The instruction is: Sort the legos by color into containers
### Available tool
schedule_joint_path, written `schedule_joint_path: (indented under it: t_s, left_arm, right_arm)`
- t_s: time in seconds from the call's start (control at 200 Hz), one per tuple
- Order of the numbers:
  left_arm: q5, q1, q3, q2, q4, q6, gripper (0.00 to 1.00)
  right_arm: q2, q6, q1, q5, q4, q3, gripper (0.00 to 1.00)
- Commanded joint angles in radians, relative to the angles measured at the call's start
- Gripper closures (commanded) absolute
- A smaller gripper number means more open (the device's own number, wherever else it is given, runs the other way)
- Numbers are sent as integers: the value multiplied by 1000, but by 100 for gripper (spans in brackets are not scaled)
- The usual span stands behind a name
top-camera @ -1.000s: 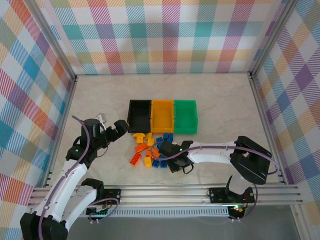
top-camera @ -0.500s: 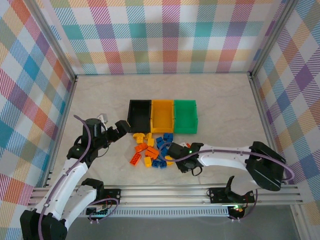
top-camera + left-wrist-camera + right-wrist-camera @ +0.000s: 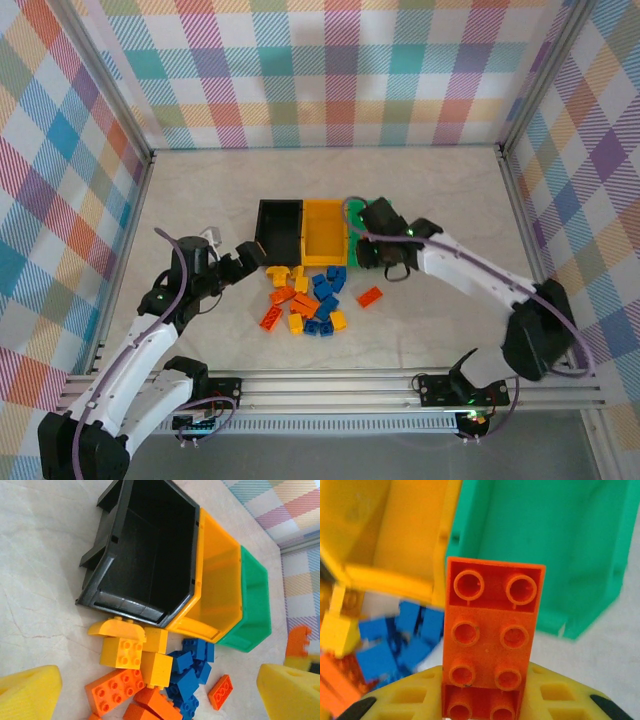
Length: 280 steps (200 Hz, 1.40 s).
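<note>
Pinching orange eight-stud brick (image 3: 492,640) in closed right gripper (image 3: 384,251) over green bin (image 3: 560,540) rim; centring inside one bin's walls before releasing. Idling with left gripper (image 3: 244,258) spread wide, 10 o'clock of brick pile (image 3: 305,302).

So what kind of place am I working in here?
Probably a robot lab test cell: pale marble-look tabletop, silver aluminium frame rails around it, and pastel plaid-patterned walls enclosing the space.

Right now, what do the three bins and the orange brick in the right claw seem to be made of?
Black bin, yellow-orange bin, green bin: likely moulded plastic, with smooth, slightly glossy walls. Orange brick: likely hard plastic, with uniform colour, crisp moulded studs and a faint sheen.
</note>
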Motion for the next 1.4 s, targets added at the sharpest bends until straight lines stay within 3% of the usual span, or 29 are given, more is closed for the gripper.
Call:
schedule_joint_path:
  t_s: [0.0,0.215,0.255,0.34,0.435,0.58,0.82,0.985,1.125,1.395]
  left_arm:
    - [-28,-14,32,-9,-106,26,0]
    - [-26,-25,24,-18,-200,39,3]
    - [-37,-35,23,-18,-221,39,4]
    - [-75,-75,17,-13,-258,39,6]
    - [-132,-145,9,1,-282,27,8]
    - [-228,-273,-3,55,-300,18,13]
    - [-368,-442,-12,238,-285,23,23]
    - [-395,-506,23,395,-264,36,31]
    - [-435,-556,58,505,-284,32,31]
    - [-429,-581,61,606,-217,19,38]
  right_arm:
    - [138,-59,-60,-33,36,94,68]
    - [309,-46,-132,2,13,246,62]
    - [322,-45,-138,1,10,261,57]
    - [331,-41,-140,-9,19,277,33]
    - [305,-31,-140,-27,43,262,25]
    - [205,0,-139,-89,115,163,23]
    - [110,31,-135,-88,153,53,23]
    - [86,43,-136,-75,152,41,23]
    - [63,44,-136,-59,158,40,23]
    - [39,46,-137,-53,163,29,22]
